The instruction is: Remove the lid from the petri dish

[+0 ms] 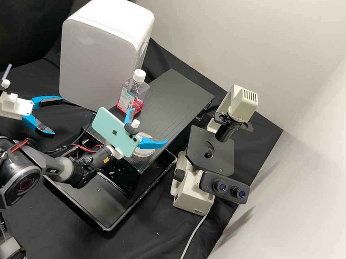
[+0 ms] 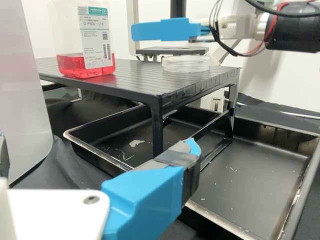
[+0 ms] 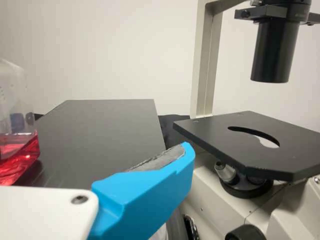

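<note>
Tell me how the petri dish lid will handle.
The petri dish lid looks like thin clear plastic: probably light, stiff. Its low smooth rim may slip in the right claw. Near the black shelf edge, a push could slide it off.

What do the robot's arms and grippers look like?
The right arm is dark grey with round joints, and red and black cables run along it. A mint-green phone sits on its wrist. The right gripper and the left gripper each have a white body and two bright blue, curved, pointed fingers with dark grey pads inside.
</note>
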`<state>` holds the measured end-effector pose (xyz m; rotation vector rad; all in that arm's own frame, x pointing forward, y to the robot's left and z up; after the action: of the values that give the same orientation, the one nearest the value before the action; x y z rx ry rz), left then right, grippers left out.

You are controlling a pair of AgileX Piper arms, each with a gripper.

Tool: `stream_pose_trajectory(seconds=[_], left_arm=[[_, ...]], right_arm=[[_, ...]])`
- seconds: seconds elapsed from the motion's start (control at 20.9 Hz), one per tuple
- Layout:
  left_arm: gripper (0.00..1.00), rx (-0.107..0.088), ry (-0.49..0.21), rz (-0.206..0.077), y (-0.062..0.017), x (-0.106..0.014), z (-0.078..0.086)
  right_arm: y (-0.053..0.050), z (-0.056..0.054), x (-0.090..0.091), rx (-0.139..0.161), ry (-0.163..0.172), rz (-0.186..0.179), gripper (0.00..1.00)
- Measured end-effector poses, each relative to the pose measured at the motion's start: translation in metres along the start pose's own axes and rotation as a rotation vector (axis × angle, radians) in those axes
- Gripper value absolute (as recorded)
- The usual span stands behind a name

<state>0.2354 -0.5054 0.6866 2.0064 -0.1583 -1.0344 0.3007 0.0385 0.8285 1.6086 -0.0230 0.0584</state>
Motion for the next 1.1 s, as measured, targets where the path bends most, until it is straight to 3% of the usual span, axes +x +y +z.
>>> stream_pose_trajectory(seconds=[0.53, 1.1], left_arm=[[1.0, -0.002, 0.001, -0.003, -0.001, 0.0, 0.0], [1.0, -0.003, 0.001, -0.006, -0.0016, 0.0, 0.0]], right_arm=[[-0.009, 0.012, -0.023, -0.002, -0.039, -0.032, 1.0], [-0.005, 0.022, -0.023, 0.004, -0.079, -0.007, 1.0]])
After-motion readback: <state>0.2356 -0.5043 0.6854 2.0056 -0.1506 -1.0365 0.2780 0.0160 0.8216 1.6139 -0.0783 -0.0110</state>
